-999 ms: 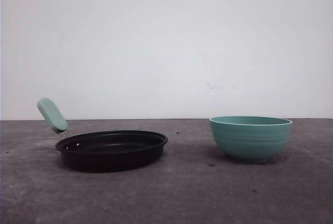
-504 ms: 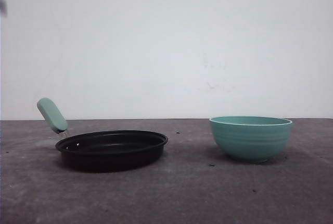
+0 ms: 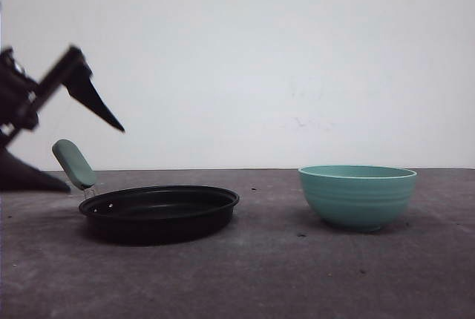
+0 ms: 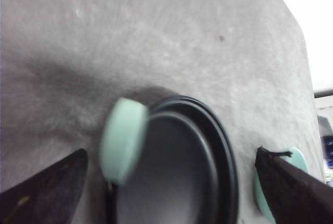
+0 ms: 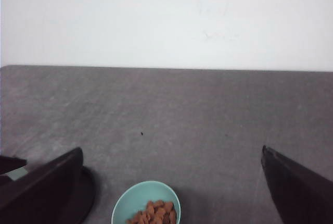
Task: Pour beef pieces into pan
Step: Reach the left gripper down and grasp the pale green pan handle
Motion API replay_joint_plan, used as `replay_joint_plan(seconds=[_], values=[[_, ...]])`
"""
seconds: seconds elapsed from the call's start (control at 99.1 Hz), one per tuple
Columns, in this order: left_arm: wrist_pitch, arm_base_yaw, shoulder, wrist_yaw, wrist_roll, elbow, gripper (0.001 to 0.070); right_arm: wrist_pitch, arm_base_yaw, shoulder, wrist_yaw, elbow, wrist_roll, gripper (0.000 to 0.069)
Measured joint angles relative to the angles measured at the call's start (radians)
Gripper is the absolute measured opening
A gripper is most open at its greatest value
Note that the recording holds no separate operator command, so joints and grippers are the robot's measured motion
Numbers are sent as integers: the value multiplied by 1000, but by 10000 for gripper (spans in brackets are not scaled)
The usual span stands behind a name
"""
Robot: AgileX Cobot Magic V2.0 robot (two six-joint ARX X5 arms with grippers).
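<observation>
The left gripper (image 3: 59, 141), jaws wide, has just arrived over the pan (image 3: 159, 214) handle (image 3: 74, 164), likely to steady it; the right gripper (image 5: 166, 182), jaws wide, hangs above the beef pieces (image 5: 154, 213) in the bowl (image 3: 357, 196).

My left gripper (image 3: 52, 130) cut off by front view's left edge. Bowl (image 3: 358, 196) wall hides beef pieces (image 5: 155, 212) there. Pan (image 4: 177, 166) handle (image 4: 122, 140) blurred in left wrist view.

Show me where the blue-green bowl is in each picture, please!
Front view: the bowl sits on the table at the right, apart from the pan.
Left wrist view: a sliver of its rim peeks out low at the right edge, behind a dark claw finger.
Right wrist view: bottom middle, with the beef pieces inside.
Shared landmark: the black pan, beside the bowl in every view.
</observation>
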Motion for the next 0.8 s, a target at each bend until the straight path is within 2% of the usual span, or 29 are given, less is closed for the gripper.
replay_joint_plan(seconds=[0.101, 0.161, 0.222, 0.303, 0.363, 0.525, 0.595, 0.676, 0.797], values=[[74, -1, 82, 0, -39, 0, 625, -31, 0, 0, 0, 0, -1, 684], [103, -2, 114, 0, -56, 0, 576, -53, 0, 0, 0, 0, -4, 684], [124, -3, 136, -2, -64, 0, 443, -69, 0, 0, 2, 0, -6, 684], [134, -5, 146, -29, -71, 0, 189, -80, 0, 0, 3, 0, -8, 684], [137, -6, 146, -58, -69, 0, 88, -83, 0, 0, 3, 0, -9, 684], [145, -5, 146, -64, -70, 0, 59, -85, 0, 16, 51, 0, -40, 684], [140, -9, 143, -44, -69, 0, 59, -92, 0, 37, 57, 0, -50, 684], [119, -29, 117, -20, -69, 0, 59, -93, 0, 88, 58, -2, -53, 684], [57, -78, 30, -11, -60, 0, 59, -60, 0, 191, 32, -44, -56, 684]])
